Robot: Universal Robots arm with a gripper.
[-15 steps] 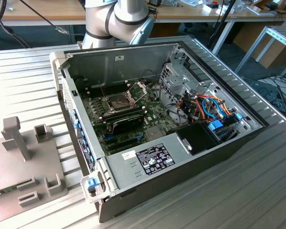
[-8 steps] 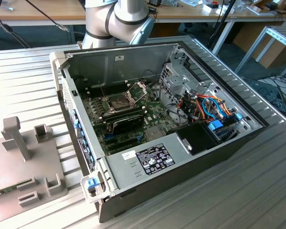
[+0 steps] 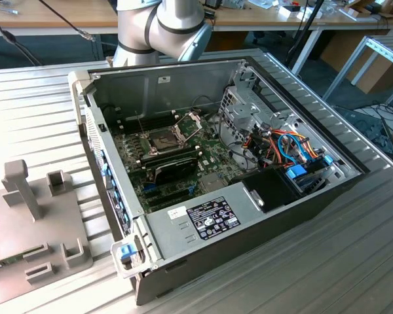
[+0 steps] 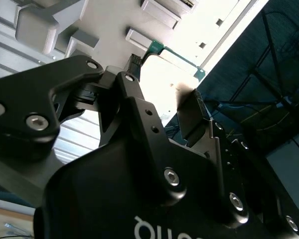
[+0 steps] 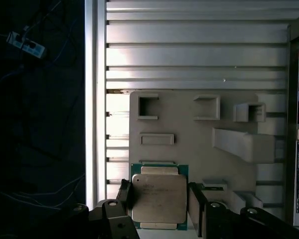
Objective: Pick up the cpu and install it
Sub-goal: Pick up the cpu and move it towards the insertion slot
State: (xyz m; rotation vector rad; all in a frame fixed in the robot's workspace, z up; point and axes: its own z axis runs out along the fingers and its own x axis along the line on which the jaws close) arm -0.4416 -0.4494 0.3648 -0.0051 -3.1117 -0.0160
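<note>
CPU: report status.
Gripper closed on the cpu. It is held well above the grey fixture plate. No obstruction seen; socket frame open.

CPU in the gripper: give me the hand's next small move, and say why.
Probably keep the grip and carry the cpu towards the socket: in the first wrist view the fingers grip the chip, which is held above the tray.

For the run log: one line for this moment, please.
stage: pickup | hand: gripping chip | chip: held above grey tray | case: open
</note>
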